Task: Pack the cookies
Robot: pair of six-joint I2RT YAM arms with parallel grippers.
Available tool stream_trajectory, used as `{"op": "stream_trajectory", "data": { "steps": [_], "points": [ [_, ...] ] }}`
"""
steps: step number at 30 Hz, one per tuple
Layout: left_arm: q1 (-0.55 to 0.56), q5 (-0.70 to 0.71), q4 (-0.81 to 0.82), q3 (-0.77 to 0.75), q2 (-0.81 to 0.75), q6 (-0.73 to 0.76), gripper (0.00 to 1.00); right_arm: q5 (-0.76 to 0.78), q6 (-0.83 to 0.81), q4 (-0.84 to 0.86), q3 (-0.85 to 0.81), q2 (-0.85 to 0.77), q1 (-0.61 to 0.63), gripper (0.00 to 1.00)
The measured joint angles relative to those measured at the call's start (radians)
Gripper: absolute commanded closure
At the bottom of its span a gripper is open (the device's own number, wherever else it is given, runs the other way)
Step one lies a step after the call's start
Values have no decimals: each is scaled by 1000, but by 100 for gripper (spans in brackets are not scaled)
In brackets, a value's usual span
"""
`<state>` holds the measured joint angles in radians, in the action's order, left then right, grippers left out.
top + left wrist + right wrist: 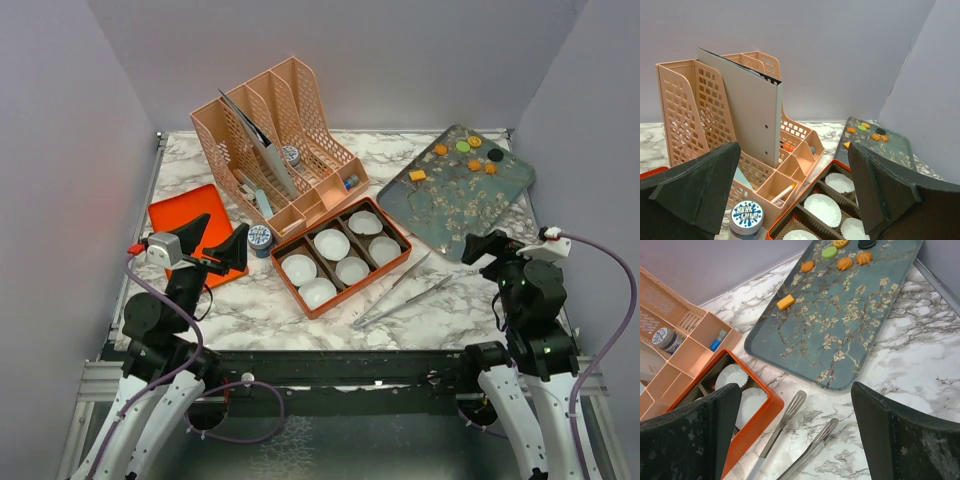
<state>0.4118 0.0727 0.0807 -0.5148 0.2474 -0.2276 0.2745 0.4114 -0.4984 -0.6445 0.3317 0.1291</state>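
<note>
The marble table (250,300) carried a peach file rack (310,120) at the back, with a grey folder (747,105) standing upright in one slot. To its right lay a blue-green tray (470,195) printed with blossom branches. An orange box (360,288), divided into six compartments with a white paper cup (332,243) in each, sat between rack and tray, and its orange lid (185,210) lay flat at the left. The left gripper (792,150) hovered near that lid with its fingers spread wide and nothing between them; the right gripper (796,390) hung just as wide and empty to the right of a pair of metal tongs (395,285) lying just right of the box. A small tin (746,214) stood beside the box, its lid bearing a blue splash with white writing, possibly Korean, too small to read. The cookies (844,263) sat clustered at the tray's far end, well apart from the box: orange rounds, a green one (829,252), a black one (867,243), and a yellow-orange square (786,302) a little nearer.
</note>
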Motion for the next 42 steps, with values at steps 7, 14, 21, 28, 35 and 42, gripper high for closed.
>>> {"op": "stream_trajectory", "data": {
  "steps": [7,14,21,28,35,42],
  "points": [
    [0,-1,0,0,-11,0,1,0,69,-31,-6,41,0,0],
    [0,-1,0,0,-19,0,1,20,176,-97,-14,151,0,0],
    [0,-1,0,0,-26,0,1,18,243,-156,-36,303,0,0],
    [0,-1,-1,0,-26,0,1,-33,274,-201,-35,459,0,4],
    [0,-1,-1,0,-27,1,1,-105,314,-189,0,580,2,13],
    [0,-1,-1,0,-27,2,1,-106,406,-172,51,683,143,19]
  ]
}}
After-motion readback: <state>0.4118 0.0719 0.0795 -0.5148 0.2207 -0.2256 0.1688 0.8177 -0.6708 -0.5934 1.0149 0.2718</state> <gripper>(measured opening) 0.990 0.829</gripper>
